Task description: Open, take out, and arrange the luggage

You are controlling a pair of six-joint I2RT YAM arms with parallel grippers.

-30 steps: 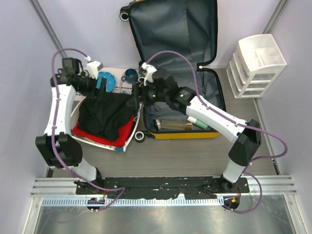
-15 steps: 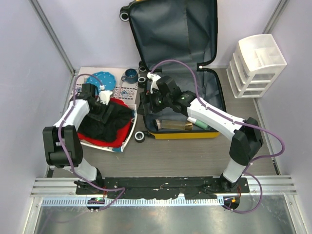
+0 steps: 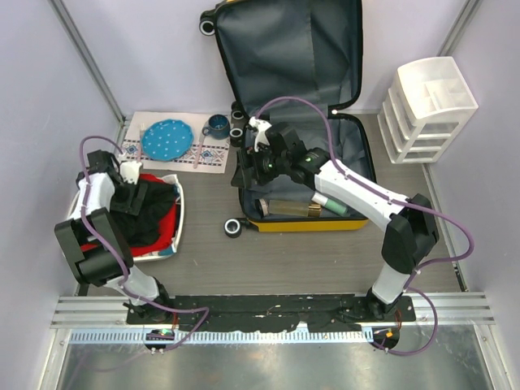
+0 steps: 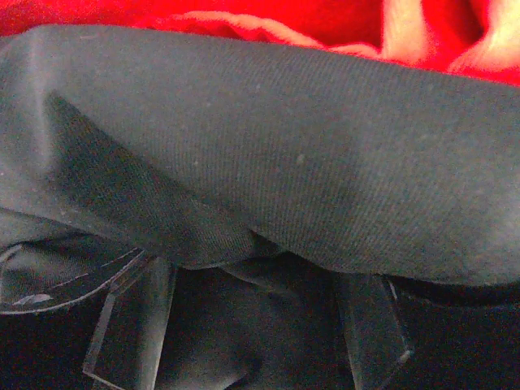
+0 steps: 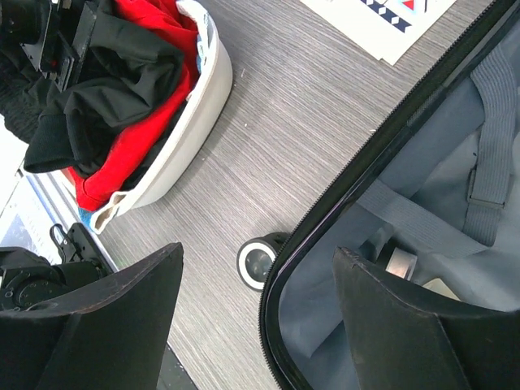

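The luggage [image 3: 341,146] lies open on the table, with its lid [image 3: 292,57] leaning upright against the back wall. Grey lining [image 5: 422,203] and a black zipper rim show in the right wrist view. My right gripper [image 3: 248,175] [image 5: 258,252] is open and straddles the near left rim, above a wheel [image 5: 258,264], holding nothing. My left gripper [image 3: 145,197] [image 4: 252,325] is down in the white tray [image 3: 180,215]. Its black fingers [image 4: 130,325] stand wide apart, buried in a black garment [image 4: 284,162] lying over a red one [image 4: 244,12].
Bottles and tubes [image 3: 288,207] lie in the luggage's near end. A patterned placemat [image 3: 211,154] at the back left carries a blue plate [image 3: 166,140] and a blue cup [image 3: 217,124]. A white drawer unit [image 3: 426,110] stands at the right.
My left arm has dropped from above the tray into the black garment lying there. The tray now sits further left. My right gripper barely shifted.
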